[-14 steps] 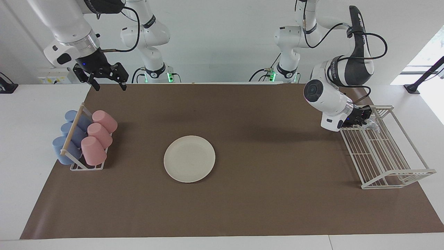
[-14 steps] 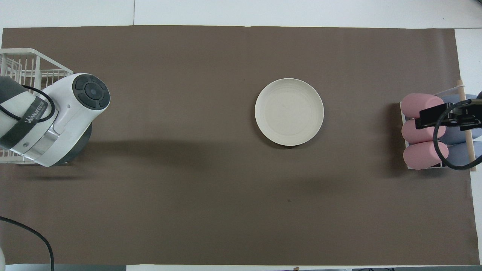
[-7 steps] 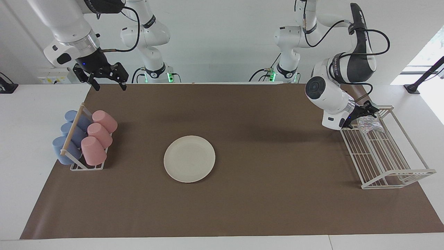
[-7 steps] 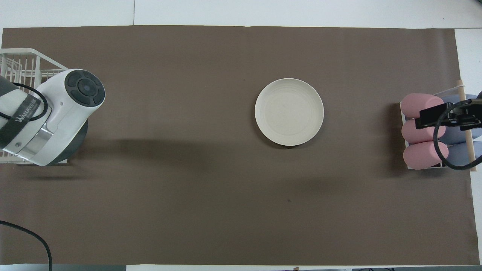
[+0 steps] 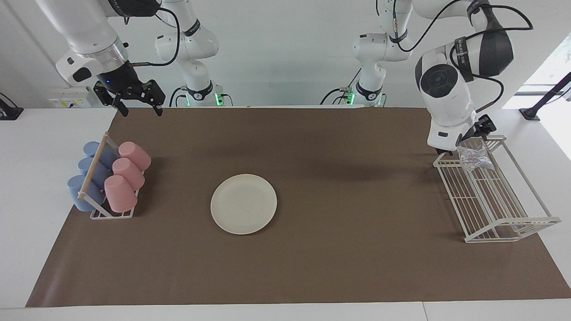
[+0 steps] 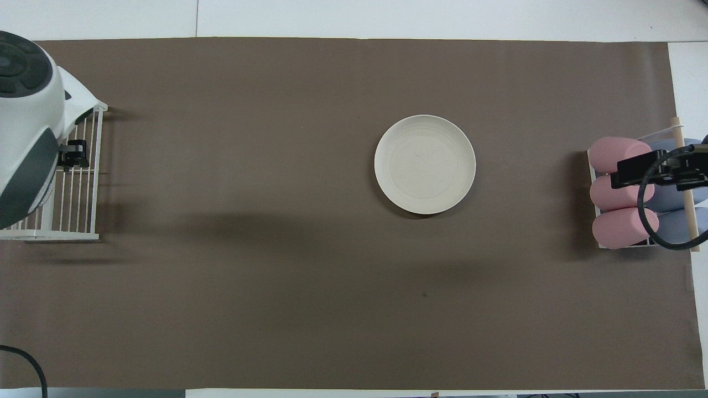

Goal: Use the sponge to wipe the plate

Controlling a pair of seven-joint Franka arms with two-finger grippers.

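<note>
Brown-matted counter: plate at centre. Sponge in rack, just at 5 o'clock of released left pincer. Right pincer released, waiting over the cup rack.

This is a robotics lab. Two white jointed robot arms stand bolted at a white worktop under a plain white wall. A brown paper sheet covers the worktop.

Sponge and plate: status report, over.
Left gripper open, over the wire rack. Right gripper open, waiting. Sponge loose in rack; plate mid-mat. Nothing in the way.
</note>
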